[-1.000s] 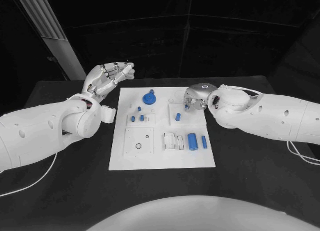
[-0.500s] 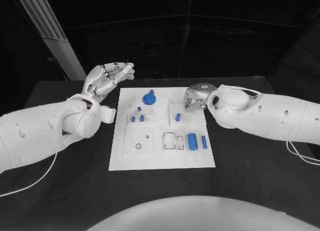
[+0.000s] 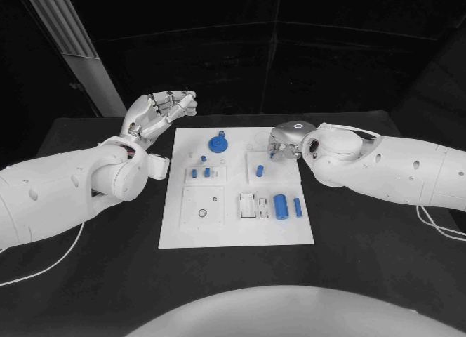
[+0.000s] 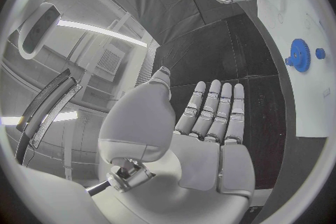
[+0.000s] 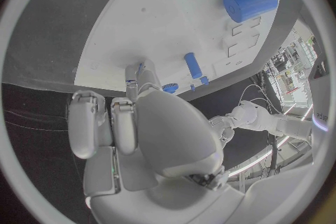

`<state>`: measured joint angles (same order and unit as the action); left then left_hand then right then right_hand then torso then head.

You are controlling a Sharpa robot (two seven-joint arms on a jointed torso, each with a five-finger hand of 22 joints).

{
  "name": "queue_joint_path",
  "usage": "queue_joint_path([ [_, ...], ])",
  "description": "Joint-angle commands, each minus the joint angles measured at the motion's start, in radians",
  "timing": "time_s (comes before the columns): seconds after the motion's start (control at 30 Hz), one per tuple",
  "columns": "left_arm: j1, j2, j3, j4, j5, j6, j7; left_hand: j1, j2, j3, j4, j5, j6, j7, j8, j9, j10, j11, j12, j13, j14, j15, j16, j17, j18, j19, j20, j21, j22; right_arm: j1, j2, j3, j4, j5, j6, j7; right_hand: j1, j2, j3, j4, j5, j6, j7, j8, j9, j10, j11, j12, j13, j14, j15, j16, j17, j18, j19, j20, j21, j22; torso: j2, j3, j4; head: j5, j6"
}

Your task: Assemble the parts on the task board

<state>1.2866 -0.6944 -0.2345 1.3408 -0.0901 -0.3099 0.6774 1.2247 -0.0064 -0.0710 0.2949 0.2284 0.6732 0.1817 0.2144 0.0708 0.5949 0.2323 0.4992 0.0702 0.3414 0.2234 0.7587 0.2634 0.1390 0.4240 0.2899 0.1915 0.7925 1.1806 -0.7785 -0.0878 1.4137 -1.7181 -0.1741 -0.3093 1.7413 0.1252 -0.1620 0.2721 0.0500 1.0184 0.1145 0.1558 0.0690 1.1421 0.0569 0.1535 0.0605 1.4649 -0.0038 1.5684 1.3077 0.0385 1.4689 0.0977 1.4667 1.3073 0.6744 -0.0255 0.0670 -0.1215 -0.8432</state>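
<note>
I have the right robot hand (image 3: 281, 146) down at the far right corner of the task board (image 3: 233, 235). Its fingers curl at something small there, but I cannot tell whether it grips a part. To do this well I should keep the wrist steady and seat the piece straight down, watching the short blue peg (image 3: 260, 169) just beside those fingers. The left robot hand (image 3: 157, 112) is raised and cupped, fingers together, beyond the board's far left corner, holding nothing. Against the earlier frames, nothing has visibly shifted; both hands sit where they were.
</note>
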Motion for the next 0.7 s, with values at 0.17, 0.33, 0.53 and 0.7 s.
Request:
queue_joint_path([
  [0.17, 0.002, 0.000, 0.001, 0.001, 0.003, 0.010, 0.171, 0.002, 0.011, -0.006, -0.003, 0.006, -0.007, 0.085, 0.005, -0.001, -0.008, -0.001, 0.007, -0.001, -0.004, 0.000, 0.007, -0.002, -0.018, 0.009, 0.000, -0.005, -0.001, -0.004, 0.001, -0.003, -0.002, -0.004, 0.023, -0.006, 0.008, 0.000, 0.008, 0.011, -0.003, 0.026, -0.003, 0.001, 0.003, 0.024, -0.003, -0.012, 0.001, 0.105, -0.012, 0.000, 0.257, -0.010, 0.043, -0.007, 0.000, 0.219, 0.000, 0.0000, -0.0006, 0.000, 0.000],
  [0.33, 0.002, -0.001, 0.001, 0.002, 0.003, 0.010, 0.171, 0.003, 0.013, -0.007, -0.003, 0.007, -0.008, 0.085, 0.006, 0.000, -0.009, -0.001, 0.009, -0.001, -0.004, 0.000, 0.009, -0.004, -0.018, 0.009, 0.000, -0.005, -0.002, -0.005, 0.000, -0.003, 0.000, -0.010, 0.014, -0.007, 0.011, 0.003, 0.013, 0.012, -0.003, 0.043, -0.007, 0.004, 0.005, 0.037, -0.007, -0.018, 0.001, 0.105, -0.018, 0.000, 0.257, -0.010, 0.044, -0.011, 0.001, 0.219, 0.000, -0.0002, -0.0004, 0.000, -0.003],
  [0.53, 0.002, -0.003, 0.001, 0.003, 0.003, 0.010, 0.171, 0.003, 0.013, -0.007, -0.003, 0.007, -0.008, 0.085, 0.006, 0.000, -0.009, -0.001, 0.009, -0.001, -0.004, 0.000, 0.009, -0.004, -0.018, 0.009, 0.000, -0.005, -0.002, -0.005, -0.006, -0.003, 0.011, -0.029, -0.030, -0.007, 0.011, 0.004, 0.015, 0.012, -0.003, 0.049, -0.008, 0.005, 0.005, 0.045, -0.008, -0.021, 0.001, 0.104, -0.019, 0.000, 0.256, -0.011, 0.045, -0.012, 0.002, 0.220, 0.000, 0.0005, -0.0006, 0.000, -0.001],
  [0.7, 0.002, -0.005, 0.001, 0.003, 0.003, 0.010, 0.171, 0.003, 0.013, -0.007, -0.003, 0.007, -0.008, 0.085, 0.006, 0.000, -0.009, -0.001, 0.009, -0.001, -0.004, 0.000, 0.009, -0.004, -0.018, 0.009, 0.000, -0.005, -0.002, -0.005, -0.014, -0.003, 0.019, -0.042, -0.075, -0.003, 0.011, 0.003, 0.016, 0.012, -0.003, 0.053, -0.008, 0.005, 0.006, 0.049, -0.008, -0.023, 0.001, 0.104, -0.019, -0.001, 0.255, -0.011, 0.045, -0.012, 0.002, 0.220, 0.001, 0.0007, -0.0014, 0.003, 0.000],
])
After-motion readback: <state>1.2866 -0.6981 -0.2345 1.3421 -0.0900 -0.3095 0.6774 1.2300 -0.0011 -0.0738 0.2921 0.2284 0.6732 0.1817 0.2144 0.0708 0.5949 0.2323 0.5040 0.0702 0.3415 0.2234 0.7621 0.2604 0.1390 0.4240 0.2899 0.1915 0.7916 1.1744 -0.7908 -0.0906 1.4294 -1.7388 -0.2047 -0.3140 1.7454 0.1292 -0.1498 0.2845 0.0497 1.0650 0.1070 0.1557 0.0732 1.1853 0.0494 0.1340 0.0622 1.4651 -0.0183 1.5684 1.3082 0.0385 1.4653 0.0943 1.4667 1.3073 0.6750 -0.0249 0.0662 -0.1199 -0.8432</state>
